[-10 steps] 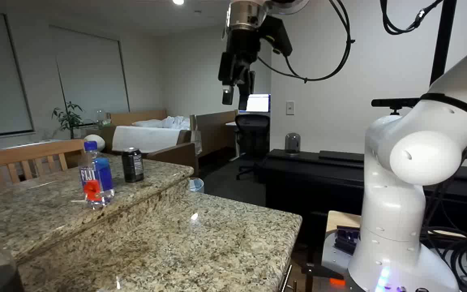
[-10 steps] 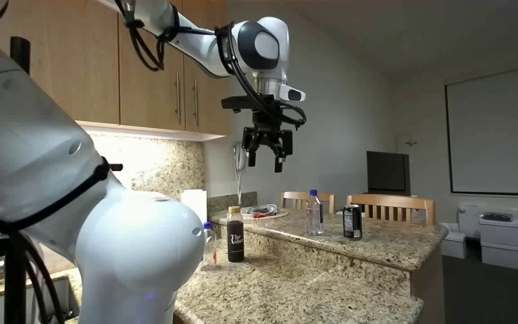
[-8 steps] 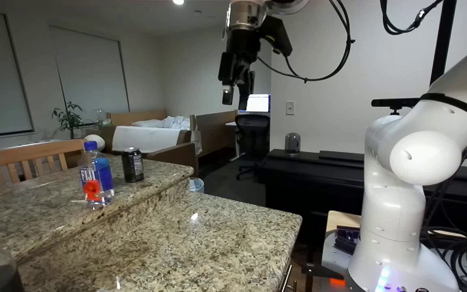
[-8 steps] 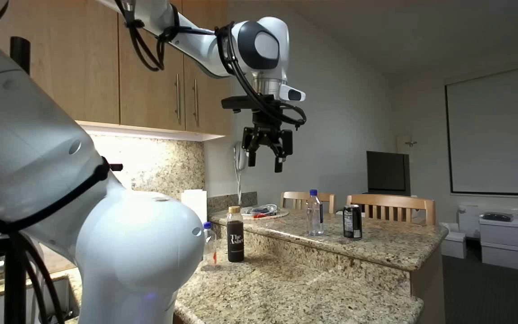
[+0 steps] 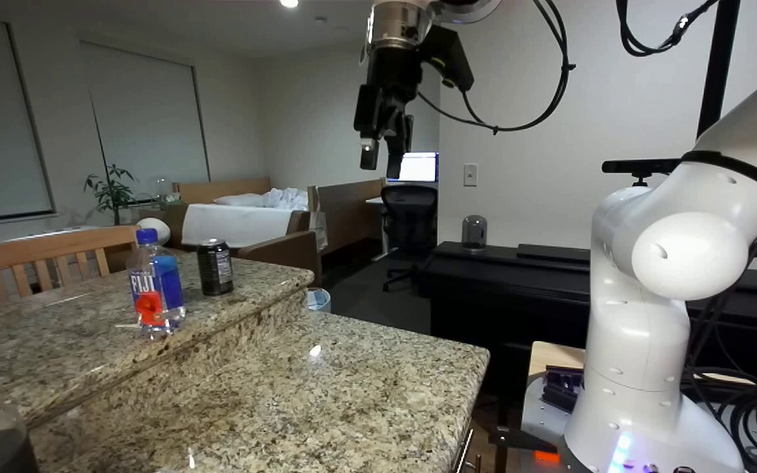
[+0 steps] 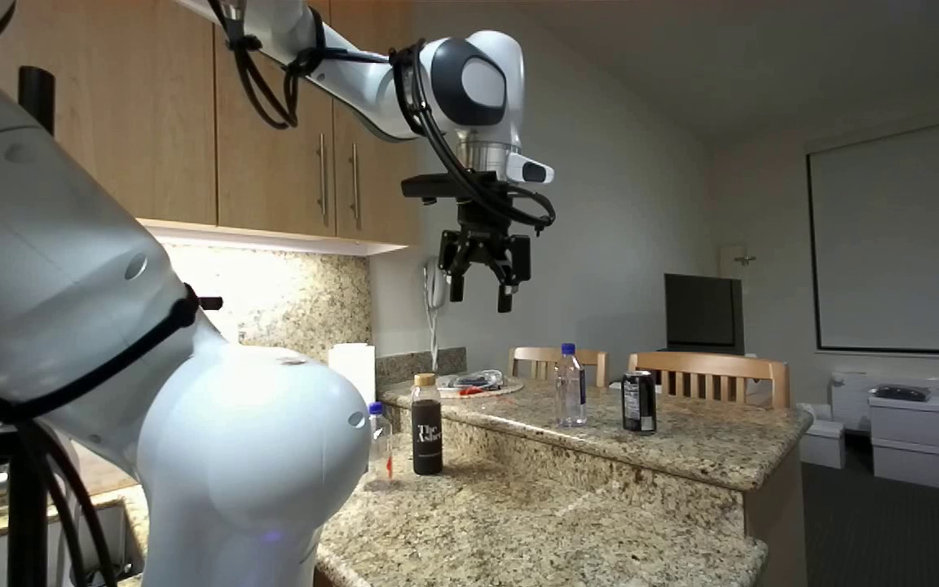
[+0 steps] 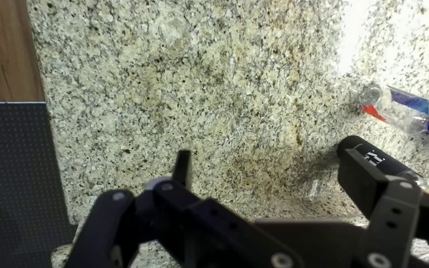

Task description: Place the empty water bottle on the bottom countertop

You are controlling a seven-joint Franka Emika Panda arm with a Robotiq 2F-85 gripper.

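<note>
A clear water bottle with a blue cap, blue label and red mark [image 5: 157,279] stands upright on the raised granite ledge; it shows in both exterior views [image 6: 570,391]. A similar blue-capped clear bottle [image 6: 380,444] stands on the lower countertop [image 6: 551,534], partly hidden by the arm in that exterior view; it shows at the right of the wrist view [image 7: 404,108]. The broad lower countertop also shows in an exterior view [image 5: 326,401] and fills much of the wrist view [image 7: 199,93]. My gripper [image 5: 382,164] [image 6: 481,298] [image 7: 270,171] is open, pointing down, with nothing between its fingers, high above the counters.
A black can [image 5: 215,268] [image 6: 639,401] stands near the clear bottle on the raised ledge [image 6: 706,448]. A dark bottle with a wooden cap [image 6: 427,432] [image 7: 378,158] stands on the lower countertop. A plate with items [image 6: 478,383] lies on the ledge. Wooden cabinets [image 6: 274,163] hang above.
</note>
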